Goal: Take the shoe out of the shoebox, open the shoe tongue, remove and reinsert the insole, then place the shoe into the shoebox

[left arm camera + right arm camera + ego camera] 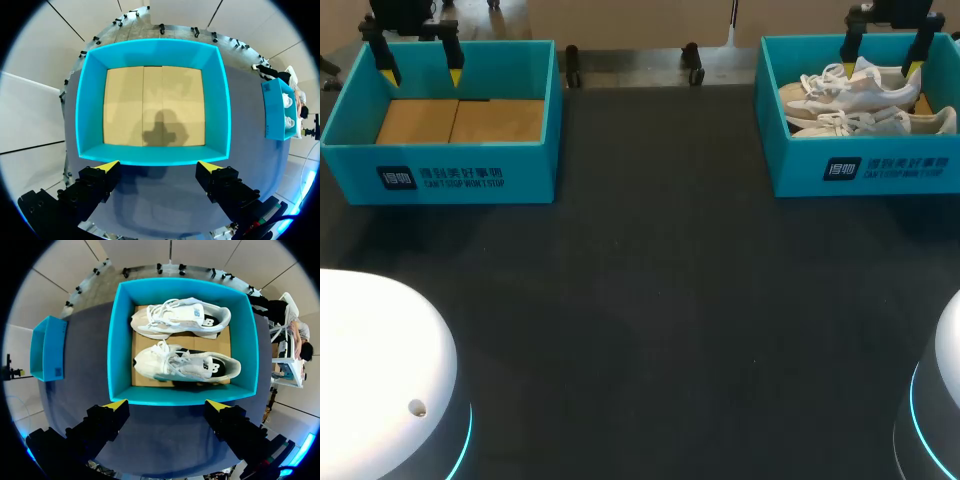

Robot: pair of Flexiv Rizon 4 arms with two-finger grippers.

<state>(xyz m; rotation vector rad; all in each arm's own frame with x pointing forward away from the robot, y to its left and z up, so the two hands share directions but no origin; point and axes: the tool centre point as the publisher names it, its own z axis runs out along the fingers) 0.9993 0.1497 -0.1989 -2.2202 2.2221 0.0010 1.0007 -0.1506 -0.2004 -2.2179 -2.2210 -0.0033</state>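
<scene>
Two white lace-up shoes (860,88) (185,362) lie side by side in the teal shoebox (790,150) (120,340) at the table's far right. My right gripper (880,68) (167,404) hangs open above that box, nothing between its yellow tips. A second teal shoebox (460,175) (90,110) stands at the far left, holding only its brown cardboard floor. Above it my left gripper (422,76) (159,165) is open and holds nothing.
The dark table top (650,300) stretches between and in front of the two boxes. Both boxes stand near the table's far edge. The white bases of my arms (370,370) rise at the near corners.
</scene>
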